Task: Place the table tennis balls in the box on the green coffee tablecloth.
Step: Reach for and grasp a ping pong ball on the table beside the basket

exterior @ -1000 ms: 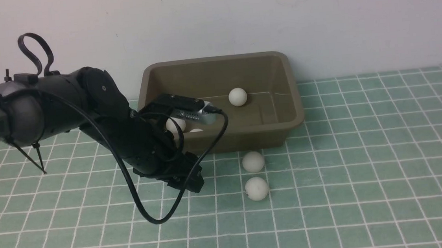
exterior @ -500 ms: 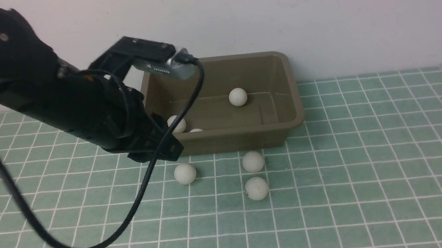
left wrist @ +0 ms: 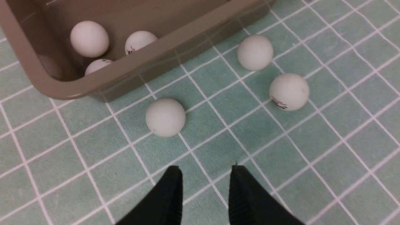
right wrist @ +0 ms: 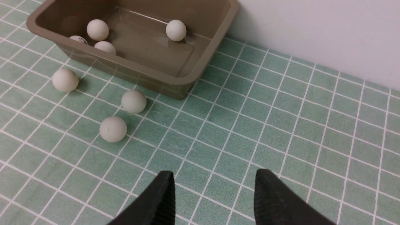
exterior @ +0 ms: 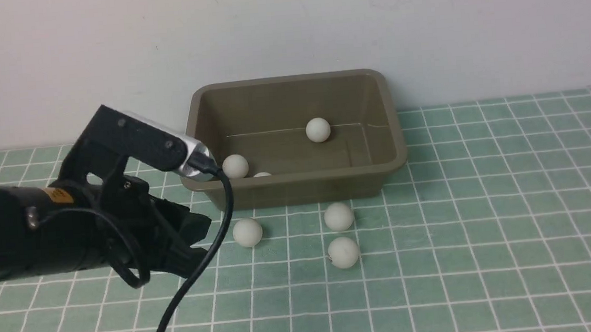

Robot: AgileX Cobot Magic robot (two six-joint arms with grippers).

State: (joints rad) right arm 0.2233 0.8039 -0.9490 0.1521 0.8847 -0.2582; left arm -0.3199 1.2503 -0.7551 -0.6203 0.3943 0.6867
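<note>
A second ago the left gripper [left wrist: 204, 179] was down at the near left corner of the box [exterior: 297, 187], covering the spot where a ball [exterior: 247, 232] now sits bare on the tablecloth [exterior: 491, 235]. Since then it has lifted, swung back to the left and closed, yet the ball has stayed just in front of that corner. I'd call it a missed grab: its fingers [left wrist: 170, 197] are drawn in on nothing, with only a narrow strip of cloth showing between the tips, so this pick wants doing again. Two more table tennis balls lie before the middle of the near wall, one [exterior: 338, 216] just beside it and the other [exterior: 343, 252] nearer the robot, close but not quite touching. From the front I can count only three inside the box, the third a mere sliver behind the near wall. The right wrist view looks down in and shows four: three bunched in the near left corner and one alone by the far wall. That leaves four in and three to go. The left wrist view shows the printed logos and the empty fingertips. The right gripper [right wrist: 214, 190], barely an edge in the front view, hangs over bare cloth well apart from the balls, fingers half open and empty
</note>
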